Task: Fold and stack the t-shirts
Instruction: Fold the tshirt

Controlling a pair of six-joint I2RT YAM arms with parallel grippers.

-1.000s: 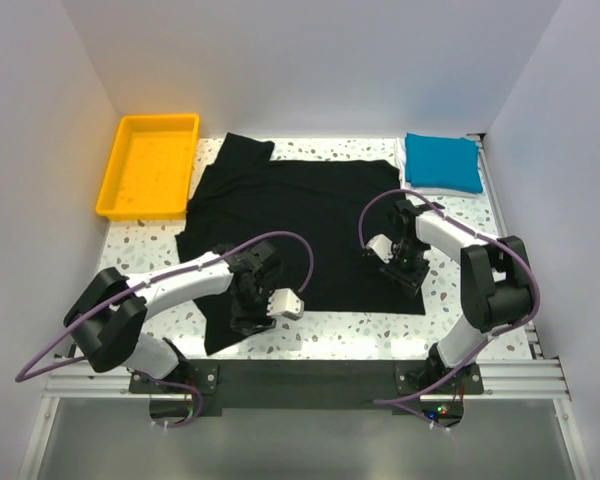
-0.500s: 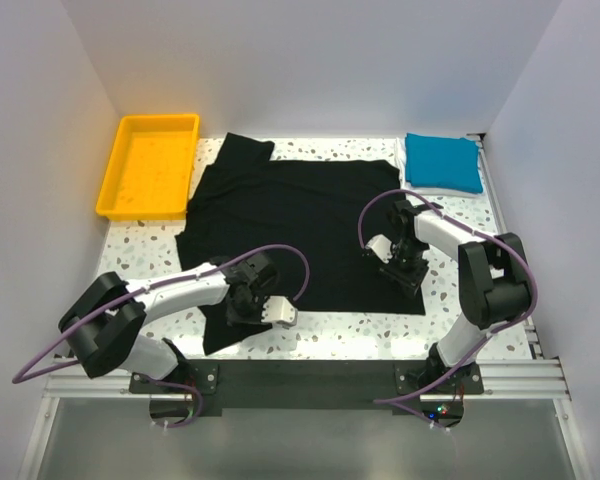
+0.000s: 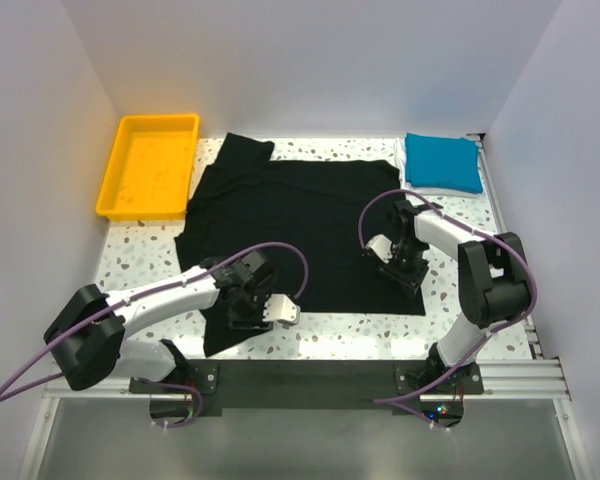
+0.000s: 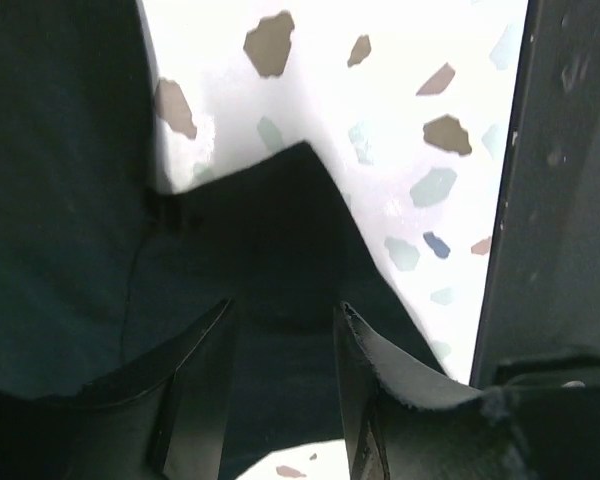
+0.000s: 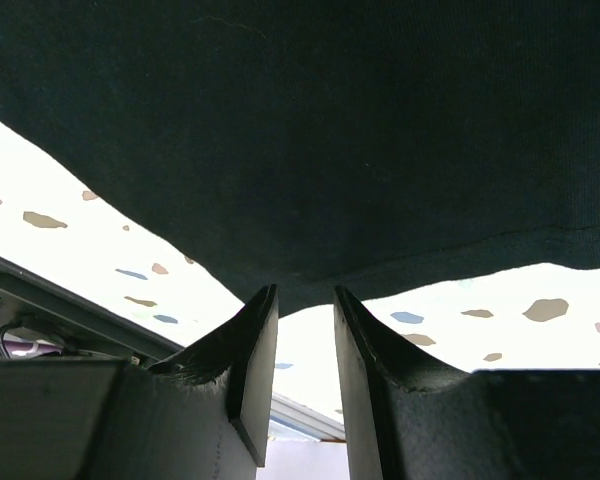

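White walls enclose a pale speckled terrazzo table [image 3: 140, 245], across the middle of which the large plain black cloth t-shirt [image 3: 290, 215] is spread, mostly flat, with a narrow flap trailing to the near left. A folded bright blue t-shirt [image 3: 442, 162] is kept at the far right corner on what appears to be a white one, seen only as a thin edge. An empty yellow plastic tray [image 3: 150, 165] is set at the far left. The left gripper [image 4: 283, 303] is poised over the near-left flap with its jaws partly apart and nothing seen pinched. The right gripper [image 5: 303, 290] is placed at the near-right hem with a narrow gap, and whether cloth is nipped cannot be told. A one-sided lift is to be feared: the shirt would be dragged askew and wrinkles folded in. A single layer could also be missed on the left, where the corner lies just beside the black base rail [image 4: 560, 200]. Little bare table is left along the near edge. Less is offered toward the far side.
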